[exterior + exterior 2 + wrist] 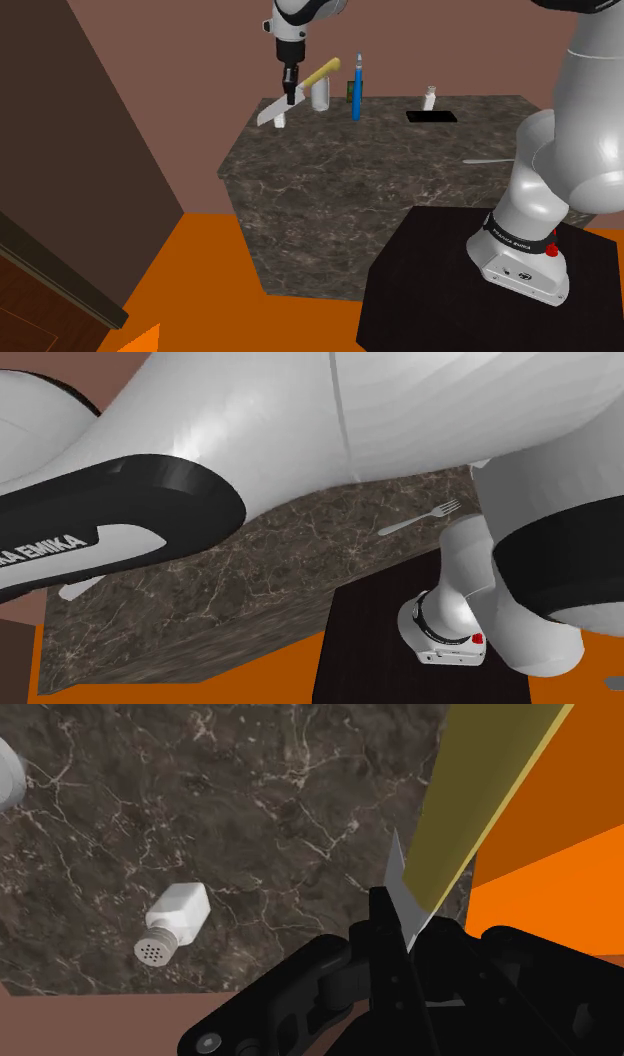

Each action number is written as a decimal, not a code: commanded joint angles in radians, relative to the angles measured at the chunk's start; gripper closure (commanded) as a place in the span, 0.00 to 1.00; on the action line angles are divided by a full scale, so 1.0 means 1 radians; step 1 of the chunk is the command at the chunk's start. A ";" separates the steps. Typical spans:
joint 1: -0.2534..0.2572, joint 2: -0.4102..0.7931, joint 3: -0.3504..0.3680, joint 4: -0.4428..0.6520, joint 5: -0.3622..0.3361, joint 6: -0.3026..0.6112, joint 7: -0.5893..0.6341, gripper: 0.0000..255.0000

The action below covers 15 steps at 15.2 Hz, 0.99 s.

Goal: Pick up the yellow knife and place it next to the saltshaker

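Observation:
My gripper [291, 96] is shut on the knife where the blade meets the handle and holds it above the dark marble counter [380, 180], near its far left corner. The yellow handle [322, 72] slants up toward the shoulder view's right, and the silver blade [270, 112] points down to the left. In the wrist view the blade [403, 889] sits clasped in the gripper [408, 929], with the handle [480, 794] running away from it. The white saltshaker [175, 919] stands upright on the counter, just below the blade tip [280, 122].
A white cup [320, 95], a blue upright pen-like object [357, 90] and a green box [350, 92] stand just behind the gripper. Further right are a white bottle [431, 97], a black rectangle [432, 117] and a fork [487, 160] [420, 518]. The counter edge and orange floor [200, 260] lie left.

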 commanded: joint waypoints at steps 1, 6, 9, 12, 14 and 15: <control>0.006 0.071 0.012 0.089 0.020 -0.021 0.020 1.00; 0.000 0.270 0.040 0.377 0.065 -0.115 0.063 1.00; -0.007 0.355 0.051 0.496 0.080 -0.150 0.081 1.00; -0.003 0.353 0.052 0.452 0.081 -0.108 0.078 1.00; -0.001 0.353 0.052 0.425 0.081 -0.081 0.077 1.00; 0.000 0.353 0.053 0.412 0.082 -0.068 0.076 1.00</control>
